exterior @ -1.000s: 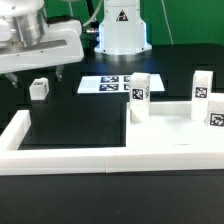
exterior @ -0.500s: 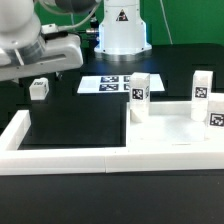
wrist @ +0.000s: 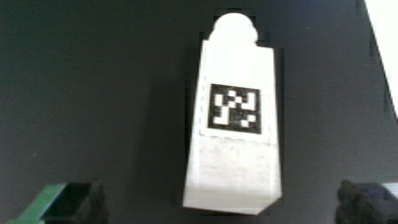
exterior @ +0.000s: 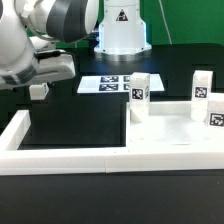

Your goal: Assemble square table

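A small white leg (wrist: 237,115) with a black-and-white tag lies on the black table, seen lengthwise in the wrist view. My gripper (wrist: 214,206) is open, its dark fingertips (wrist: 63,205) wide apart on either side of the leg's near end, not touching it. In the exterior view the same leg (exterior: 38,91) lies at the left, just under my hand (exterior: 45,68). The square tabletop slab (exterior: 165,135) lies at the front right. Three tagged legs stand upright on or by it: one (exterior: 138,96) at its back-left corner, two (exterior: 201,85) (exterior: 214,108) at the right.
Long white bars form a low fence along the front (exterior: 60,158) and the exterior view's left (exterior: 15,130). The marker board (exterior: 105,85) lies flat behind the slab. The arm's white base (exterior: 122,30) stands at the back.
My arm has swung toward the exterior view's left and come down, so the hand now sits right over the lone leg. The leg, the slab and the standing legs have not moved.
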You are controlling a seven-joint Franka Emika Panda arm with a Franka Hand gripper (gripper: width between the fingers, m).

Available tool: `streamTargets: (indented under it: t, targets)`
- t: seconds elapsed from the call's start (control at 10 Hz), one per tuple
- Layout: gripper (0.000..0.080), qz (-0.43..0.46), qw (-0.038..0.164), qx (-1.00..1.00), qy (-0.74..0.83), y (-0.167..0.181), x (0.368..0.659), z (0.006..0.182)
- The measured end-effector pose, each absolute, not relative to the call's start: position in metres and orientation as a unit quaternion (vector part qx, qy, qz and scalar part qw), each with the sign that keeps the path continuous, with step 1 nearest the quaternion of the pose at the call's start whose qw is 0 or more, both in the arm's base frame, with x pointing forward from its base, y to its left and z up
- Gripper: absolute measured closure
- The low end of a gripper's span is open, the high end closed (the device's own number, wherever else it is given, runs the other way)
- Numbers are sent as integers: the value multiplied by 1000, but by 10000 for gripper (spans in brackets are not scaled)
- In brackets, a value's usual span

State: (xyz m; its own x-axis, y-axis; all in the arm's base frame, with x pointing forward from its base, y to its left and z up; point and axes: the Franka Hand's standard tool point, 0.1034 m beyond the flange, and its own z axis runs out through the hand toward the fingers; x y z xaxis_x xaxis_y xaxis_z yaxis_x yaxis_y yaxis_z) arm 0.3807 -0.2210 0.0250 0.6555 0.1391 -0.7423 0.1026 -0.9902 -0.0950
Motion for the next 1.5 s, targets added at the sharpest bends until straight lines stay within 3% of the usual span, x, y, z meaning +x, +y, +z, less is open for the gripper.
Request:
streamTargets:
  t: [0.4, 0.7, 0.9, 1.5]
  targets:
    - [150, 433, 29, -899, -53, -213, 353, 17]
    - [162, 431, 29, -900, -53, -213, 355, 17]
    - [512, 432, 28, -900, -53, -214, 355, 17]
    - [512, 432, 28, -900, -53, -214, 355, 17]
